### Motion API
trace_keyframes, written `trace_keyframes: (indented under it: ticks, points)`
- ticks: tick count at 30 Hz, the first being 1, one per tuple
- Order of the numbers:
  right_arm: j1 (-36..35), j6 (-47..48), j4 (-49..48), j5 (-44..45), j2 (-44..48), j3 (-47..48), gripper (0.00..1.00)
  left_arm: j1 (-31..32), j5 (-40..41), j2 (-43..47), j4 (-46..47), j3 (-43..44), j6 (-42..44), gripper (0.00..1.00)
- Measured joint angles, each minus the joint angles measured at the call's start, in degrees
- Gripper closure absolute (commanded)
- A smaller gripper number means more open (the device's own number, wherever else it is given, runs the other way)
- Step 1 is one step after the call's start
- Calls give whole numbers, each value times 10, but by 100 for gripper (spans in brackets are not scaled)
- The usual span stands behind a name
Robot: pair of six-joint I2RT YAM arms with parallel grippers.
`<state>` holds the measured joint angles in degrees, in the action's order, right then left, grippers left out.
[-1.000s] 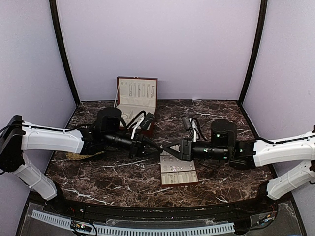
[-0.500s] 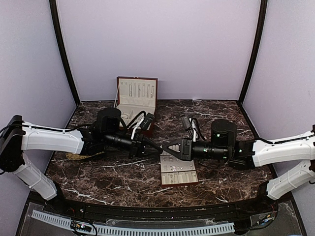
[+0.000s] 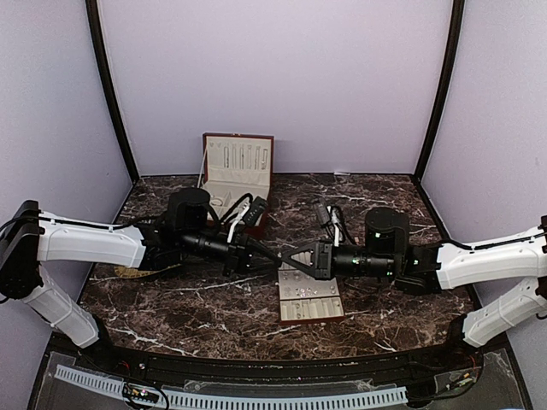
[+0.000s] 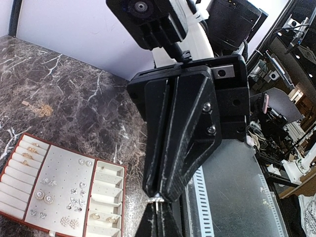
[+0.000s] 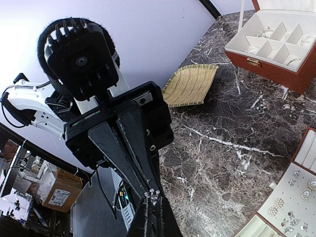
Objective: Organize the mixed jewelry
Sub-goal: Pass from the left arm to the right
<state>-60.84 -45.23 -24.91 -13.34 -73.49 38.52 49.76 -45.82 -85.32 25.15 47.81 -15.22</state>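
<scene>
My two grippers meet tip to tip above the marble table, just beyond the tray's far left corner. A tiny silvery stud (image 4: 157,200) with small clear stones sits pinched at the meeting point. In the left wrist view its post runs down between my left gripper (image 4: 158,211), which is shut on it. My right gripper (image 4: 159,193) comes in from the right, shut at the stud's head. The right wrist view shows the stud (image 5: 154,193) at the tip of my right gripper (image 5: 154,202), with the left gripper (image 5: 151,186) pressed against it.
The cream slotted tray (image 3: 309,309) with a brown rim lies below the grippers, holding several earrings and rings. The open red-brown box (image 3: 238,171) stands at the back. A woven straw mat (image 5: 190,84) lies on the left. A small gold piece (image 4: 39,108) rests on the marble.
My right gripper's jaws have closed at the stud and the arm has edged slightly left. The left gripper has stayed shut and still.
</scene>
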Motion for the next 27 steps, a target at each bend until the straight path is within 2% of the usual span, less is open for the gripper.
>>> trace_keyframes:
  ticks: [1,2,7,10,13,20,27]
  points:
    - [0,1,0,0,0,0,100,0,0,0,0,0,0,100]
    - [0,1,0,0,0,0,100,0,1,0,0,0,0,96]
    - [0,2,10,11,4,0,100,0,8,0,-6,0,7,52]
    - [3,6,31,28,12,0,100,1,13,1,-11,0,13,40]
    - [9,17,68,43,26,0,100,1,23,2,-19,0,16,37]
    - [21,61,188,103,65,0,100,-8,72,33,-32,-3,24,36]
    - [21,99,313,169,44,2,100,-83,157,49,-82,1,13,36]
